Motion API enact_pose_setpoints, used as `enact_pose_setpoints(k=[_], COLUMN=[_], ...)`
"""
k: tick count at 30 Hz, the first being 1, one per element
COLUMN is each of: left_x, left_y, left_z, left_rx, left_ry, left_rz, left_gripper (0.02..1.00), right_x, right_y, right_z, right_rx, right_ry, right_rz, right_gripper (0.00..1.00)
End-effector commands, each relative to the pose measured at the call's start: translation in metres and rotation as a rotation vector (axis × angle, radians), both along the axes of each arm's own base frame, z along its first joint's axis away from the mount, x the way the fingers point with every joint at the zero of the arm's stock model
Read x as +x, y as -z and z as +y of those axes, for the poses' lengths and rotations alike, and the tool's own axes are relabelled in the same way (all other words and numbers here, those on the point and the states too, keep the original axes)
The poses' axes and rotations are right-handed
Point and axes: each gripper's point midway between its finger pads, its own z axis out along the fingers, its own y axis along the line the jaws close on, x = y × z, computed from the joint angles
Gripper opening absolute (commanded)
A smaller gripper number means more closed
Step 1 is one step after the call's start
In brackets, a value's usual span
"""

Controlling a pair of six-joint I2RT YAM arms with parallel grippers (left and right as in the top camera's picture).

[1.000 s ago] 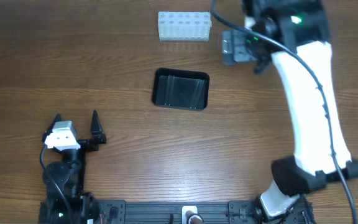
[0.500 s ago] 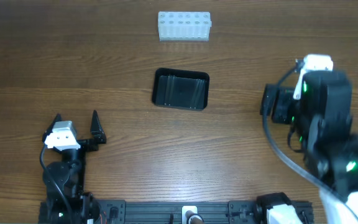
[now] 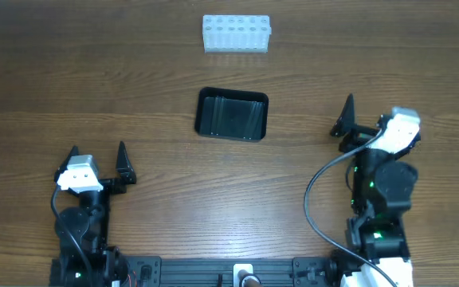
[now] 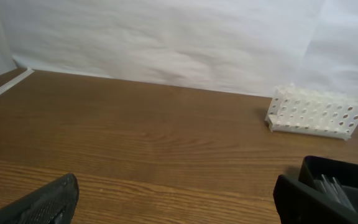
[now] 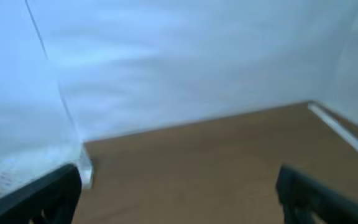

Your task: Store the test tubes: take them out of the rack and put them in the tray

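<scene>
A: Quick one. Where is everything sitting, edges first?
B: The rack (image 3: 237, 33) is standing at the far edge of the table (image 3: 118, 72), right up by the white backdrop (image 4: 166, 37). The tray (image 3: 232, 115) is sitting nearer the arms, in front of the rack but apart from it, roughly midway between the two arms. Bare wood is running wide on both sides of it.
A: Table edge?
B: A white strip (image 4: 5, 82) is marking the side edge in the left wrist view, well apart from the rack.
A: Surface?
B: Brown wood, with the grain running left to right across the top view.
A: Grippers?
B: The left gripper (image 3: 97, 150) is sitting near its base, fingers spread wide and holding nothing. The right gripper (image 5: 178, 177) is sitting near its own base too, well to the right of the tray, fingers also gaping wide with nothing between them.
A: Tubes?
B: The test tubes (image 4: 331, 185) are lying flat in the tray, clear against the black. Their long axes are probably pointing toward and away from the arms, across the tray's short side, but the streaks are faint.
A: Rack's axis?
B: Its long side is running left to right, parallel with the tray's long side, holes facing up.
</scene>
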Motion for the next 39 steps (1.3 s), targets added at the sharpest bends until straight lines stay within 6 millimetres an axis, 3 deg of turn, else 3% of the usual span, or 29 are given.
enact_pose_setpoints(k=[1, 11, 28, 39], left_x=[0.0, 0.0, 0.0, 0.0], left_y=[0.001, 0.001, 0.001, 0.001], left_z=[-0.001, -0.001, -0.001, -0.001], left_rx=[0.01, 0.01, 0.01, 0.01], left_ry=[0.007, 0.007, 0.006, 0.007], left_rz=[0.0, 0.0, 0.0, 0.0], left_gripper=[0.998, 0.998, 0.998, 0.996], right_x=[-0.007, -0.027, -0.059, -0.058], right_y=[0.027, 0.047, 0.097, 0.096], right_z=[-0.008, -0.008, -0.008, -0.007], right_rx=[-0.007, -0.003, -0.009, -0.009], right_ry=[0.026, 0.029, 0.023, 0.02], right_rz=[-0.041, -0.148, 0.057, 0.051], right_gripper=[0.991, 0.991, 0.993, 0.991])
